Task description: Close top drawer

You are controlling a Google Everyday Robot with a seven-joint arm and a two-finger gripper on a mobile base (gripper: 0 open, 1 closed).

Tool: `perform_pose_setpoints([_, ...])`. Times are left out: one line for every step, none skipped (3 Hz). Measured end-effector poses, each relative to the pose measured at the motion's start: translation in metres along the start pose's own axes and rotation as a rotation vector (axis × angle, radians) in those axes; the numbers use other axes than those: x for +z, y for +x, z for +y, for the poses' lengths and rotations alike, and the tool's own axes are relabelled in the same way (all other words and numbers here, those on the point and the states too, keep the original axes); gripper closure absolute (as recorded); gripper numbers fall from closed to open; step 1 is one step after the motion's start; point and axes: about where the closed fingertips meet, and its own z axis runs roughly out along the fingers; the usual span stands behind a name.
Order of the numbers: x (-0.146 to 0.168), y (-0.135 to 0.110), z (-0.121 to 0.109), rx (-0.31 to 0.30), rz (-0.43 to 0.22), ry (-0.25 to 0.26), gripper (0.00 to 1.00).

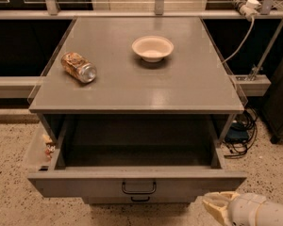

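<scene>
The top drawer (137, 181) of the grey cabinet (141, 84) stands partly out toward me; its deep box looks empty. Its black loop handle (138, 187) sits at the centre of the grey front. A smaller handle (140, 199) of a lower drawer peeks out just below. My gripper (216, 206), cream-coloured, comes in from the bottom right corner. It sits just below and in front of the drawer front's right end, apart from the handle.
A tan can (79, 67) lies on its side on the cabinet top at left. A cream bowl (152, 48) stands near the top's back centre. Cables (240, 131) lie on the speckled floor at right. A clear bin (40, 152) hangs on the cabinet's left side.
</scene>
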Motion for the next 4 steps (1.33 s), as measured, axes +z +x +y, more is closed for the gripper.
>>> perform_pose_setpoints([0.017, -0.035, -0.018, -0.063, -0.035, 0.035, 1.00])
perform_pose_setpoints([0.023, -0.047, -0.024, -0.080, -0.049, 0.049, 1.00])
perform_pose_setpoints([0.039, -0.079, -0.037, -0.123, -0.077, 0.095, 1.00])
perform_pose_setpoints([0.039, -0.079, -0.037, -0.124, -0.077, 0.095, 1.00])
